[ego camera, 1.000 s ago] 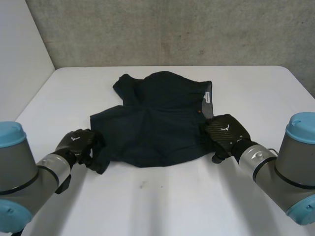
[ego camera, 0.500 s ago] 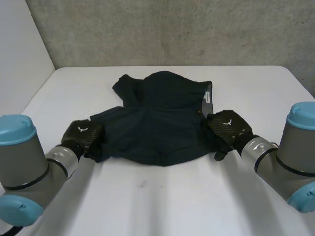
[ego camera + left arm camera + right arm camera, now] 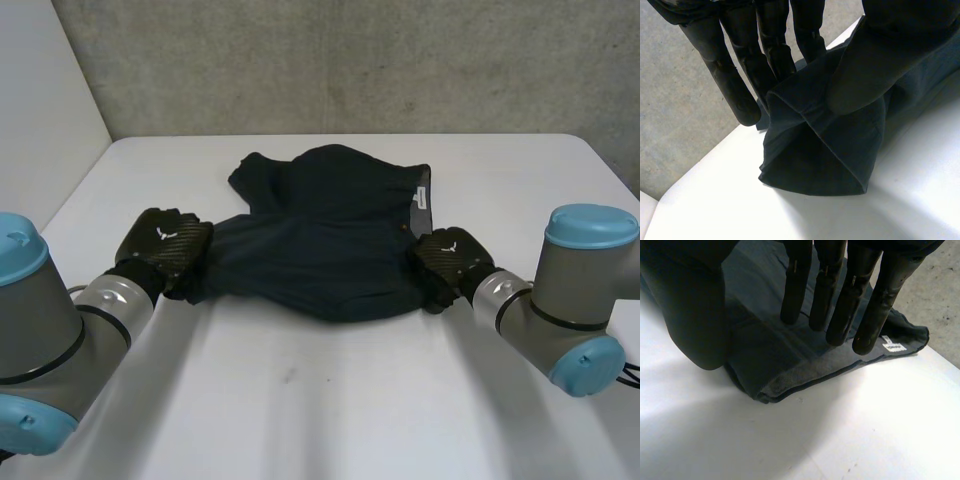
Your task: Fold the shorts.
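1. Dark shorts are lying rumpled at the middle of the table.
2. Left hand is pinching their near left corner; right hand is still open around the near right edge.
3. Judging: once both hands are level, carrying the near edge over evenly should be giving a square fold.

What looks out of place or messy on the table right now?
The shorts lie askew and rumpled: the far part is bunched into a hump, not flat. The left hand pinches a near side edge; the right hand is still open around the other. A small dark speck marks the white table. No damage shows.
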You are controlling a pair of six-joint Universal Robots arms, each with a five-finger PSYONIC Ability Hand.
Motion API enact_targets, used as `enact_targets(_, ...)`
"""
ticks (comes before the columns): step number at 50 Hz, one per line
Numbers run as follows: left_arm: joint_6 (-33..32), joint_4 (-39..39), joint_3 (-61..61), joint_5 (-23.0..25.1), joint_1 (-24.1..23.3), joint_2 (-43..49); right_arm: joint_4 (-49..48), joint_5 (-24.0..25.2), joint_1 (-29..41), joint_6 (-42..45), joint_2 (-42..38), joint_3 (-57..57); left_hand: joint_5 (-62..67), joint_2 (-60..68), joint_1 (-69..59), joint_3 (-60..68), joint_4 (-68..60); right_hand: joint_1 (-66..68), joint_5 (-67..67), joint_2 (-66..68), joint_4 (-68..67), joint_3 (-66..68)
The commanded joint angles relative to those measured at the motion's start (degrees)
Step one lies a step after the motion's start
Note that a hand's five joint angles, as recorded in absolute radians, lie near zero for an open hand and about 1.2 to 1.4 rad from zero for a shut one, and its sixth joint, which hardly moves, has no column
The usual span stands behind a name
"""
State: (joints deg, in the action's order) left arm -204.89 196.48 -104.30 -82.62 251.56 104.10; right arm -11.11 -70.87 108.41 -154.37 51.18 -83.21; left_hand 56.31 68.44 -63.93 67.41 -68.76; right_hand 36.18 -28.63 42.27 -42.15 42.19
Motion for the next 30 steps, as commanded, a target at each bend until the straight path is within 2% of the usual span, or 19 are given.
enact_targets(1,0.0,0.0,0.2,0.2,0.0,-0.5,0.0,0.1,0.1,-0.2,-0.8,1.1,13.7,11.6,-16.1,12.6,-11.2,12.9,-10.5,6.8,-7.0,6.9)
enact_targets(4,0.0,0.0,0.2,0.3,0.0,-0.6,0.1,0.1,0.1,-0.2,-1.2,1.5,13.7,11.6,-16.1,12.6,-11.2,13.8,-11.3,7.7,-7.8,7.7)
enact_targets(7,0.0,0.0,0.2,0.3,0.0,-0.6,0.2,0.1,0.2,-0.1,-1.3,1.7,13.7,11.6,-16.1,12.6,-11.2,40.2,-37.8,34.1,-34.3,34.2)
enact_targets(8,0.0,0.0,0.2,0.3,0.0,-0.6,0.3,0.0,0.2,-0.1,-1.0,1.8,13.7,11.6,-16.1,12.6,-11.2,43.8,-41.3,37.7,-37.8,37.8)
enact_targets(11,-0.1,0.0,0.3,0.3,0.1,-0.7,0.7,-0.1,0.1,-0.4,0.1,1.8,13.7,11.6,-16.1,12.6,-11.2,43.8,-41.4,37.7,-37.8,37.8)
enact_targets(15,-0.8,-0.7,0.1,0.4,0.0,-2.1,3.0,-0.3,0.1,-0.2,5.5,0.9,13.7,11.6,-16.1,12.6,-11.2,43.8,-41.4,37.7,-37.8,37.8)
enact_targets(19,-4.4,-2.6,-0.9,0.4,-0.1,-5.4,9.7,-0.5,-0.3,0.9,11.2,0.7,13.7,11.6,-16.1,12.6,-11.2,43.8,-41.4,37.7,-37.8,37.8)
enact_targets(23,-9.8,-9.3,-2.0,0.2,-0.3,-10.2,18.9,-0.5,0.0,3.8,15.3,0.5,13.7,11.6,-16.1,12.6,-11.2,43.8,-41.4,37.7,-37.8,37.8)
enact_targets(24,-11.8,-13.6,-2.5,0.0,-0.6,-12.2,22.1,-0.9,0.1,5.3,16.7,0.2,13.7,11.6,-16.1,12.6,-11.2,43.8,-41.4,37.7,-37.8,37.8)
enact_targets(30,-14.9,-29.2,-5.2,-0.1,-1.8,-18.5,31.1,-5.5,0.5,11.7,21.0,-2.2,13.7,11.6,-16.1,12.6,-11.2,43.8,-41.4,37.7,-37.8,37.8)
